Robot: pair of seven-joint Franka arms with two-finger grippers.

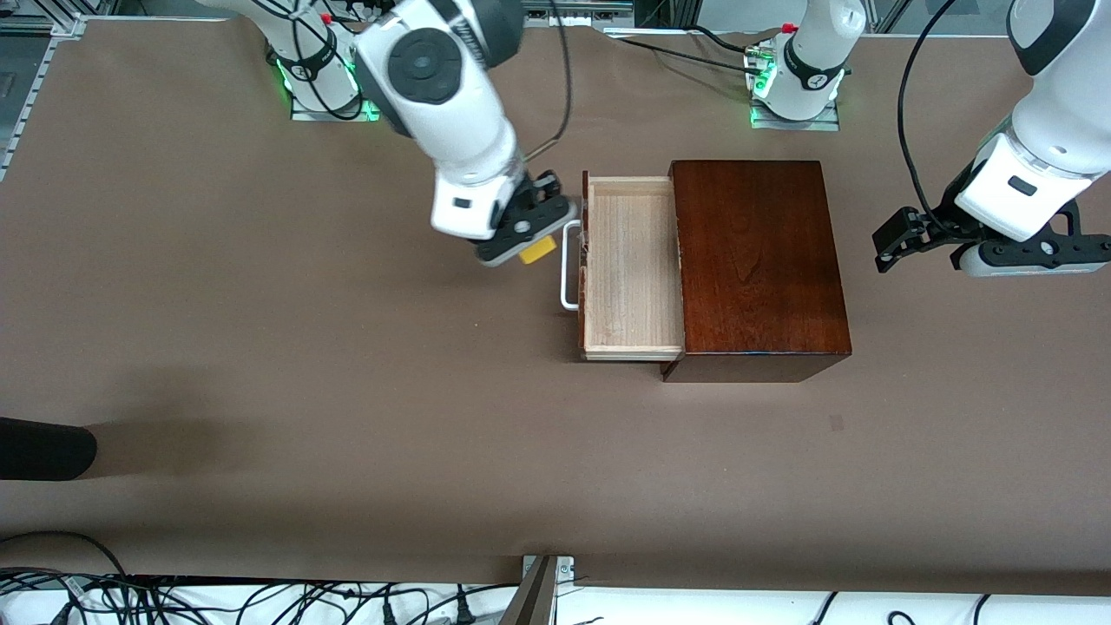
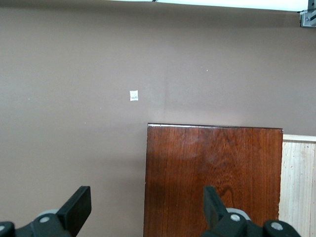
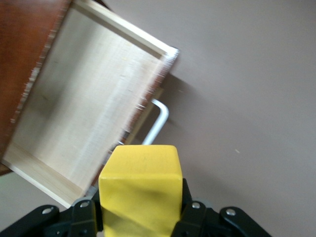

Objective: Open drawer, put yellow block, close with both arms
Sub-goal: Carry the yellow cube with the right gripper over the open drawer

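- Two tools in play: right tool (image 1: 531,247) clenched on the yellow block (image 1: 538,252), up in the air over bare worktop (image 1: 260,347), just beside the white handle (image 1: 568,265) and not yet over the tray.
- Left tool (image 1: 885,247) released, fingers spread wide in the left wrist view, waiting over the worktop beside the box (image 1: 755,256), toward the left arm's end.
- Drawer (image 1: 629,269) pulled well out of the box, tray bare; both sitting about mid-worktop, closer to the edge along the robots' bases than to the front edge.
- Likely at the carry step, with drop and closing not yet done.
- First risk: letting go too soon. Would land the block on the handle or on the worktop in front of the drawer, not in the tray.
- Second risk: crossing too low. Could knock the block or a finger against the dark drawer front or catch the handle loop, nudging the drawer back in or twisting the block in the grip.
- Third risk: a loose hold. In the right wrist view much of the block (image 3: 140,187) juts out past the fingers, so a bump might tip it free.
- Fourth risk: dropping from too high. May bounce the block off the smooth wood and over the low wall.
- Fifth risk, at closing: pushing the front without bracing. Probably slides the whole box toward the left arm's end instead of shutting the drawer, unless held there by the left tool.
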